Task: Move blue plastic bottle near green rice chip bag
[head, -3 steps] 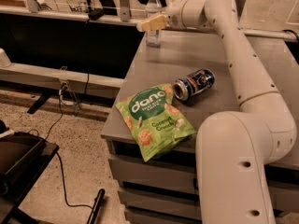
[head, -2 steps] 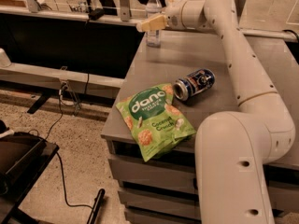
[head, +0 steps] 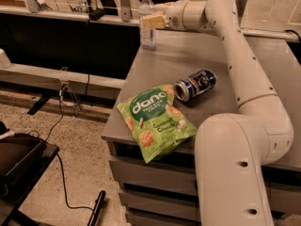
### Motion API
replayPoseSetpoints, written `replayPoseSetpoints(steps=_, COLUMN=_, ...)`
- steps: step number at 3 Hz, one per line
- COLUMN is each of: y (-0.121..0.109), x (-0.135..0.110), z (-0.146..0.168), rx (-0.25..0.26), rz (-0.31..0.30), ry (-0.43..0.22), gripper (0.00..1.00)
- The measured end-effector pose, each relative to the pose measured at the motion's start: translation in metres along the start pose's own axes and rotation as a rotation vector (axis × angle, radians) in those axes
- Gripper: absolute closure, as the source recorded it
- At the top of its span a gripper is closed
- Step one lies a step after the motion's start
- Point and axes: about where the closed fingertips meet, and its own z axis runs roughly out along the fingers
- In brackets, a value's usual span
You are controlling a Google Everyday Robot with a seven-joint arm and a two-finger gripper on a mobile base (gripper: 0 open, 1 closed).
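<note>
The gripper (head: 153,21) sits at the far left corner of the table (head: 164,62), pressed right up against the blue plastic bottle (head: 147,37). Whether it is clamped on the bottle I cannot tell. The bottle is upright, seemingly a shade further left than a second ago. The green rice chip bag (head: 155,121) at the near edge and the soda can (head: 195,84) haven't budged.

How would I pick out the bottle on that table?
Start at the grey table and look to its far left corner, where the robot's hand is. The blue plastic bottle stands upright there: tall, clear, white-capped, unlike the soda can lying on its side and the flat green rice chip bag.
</note>
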Motion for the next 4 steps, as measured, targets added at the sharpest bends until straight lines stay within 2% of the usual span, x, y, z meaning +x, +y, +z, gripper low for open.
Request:
replayPoseSetpoints(steps=2, y=-0.005, x=0.002, z=-0.002, rx=0.015, rz=0.010, ry=0.005, gripper=0.88)
replayPoseSetpoints(steps=3, y=-0.009, x=0.002, z=-0.009, rx=0.015, rz=0.023, ry=0.000, gripper=1.00)
replayPoseSetpoints(steps=4, y=-0.012, x=0.002, z=-0.031, rx=0.003, rz=0.059, ry=-0.009, gripper=1.00)
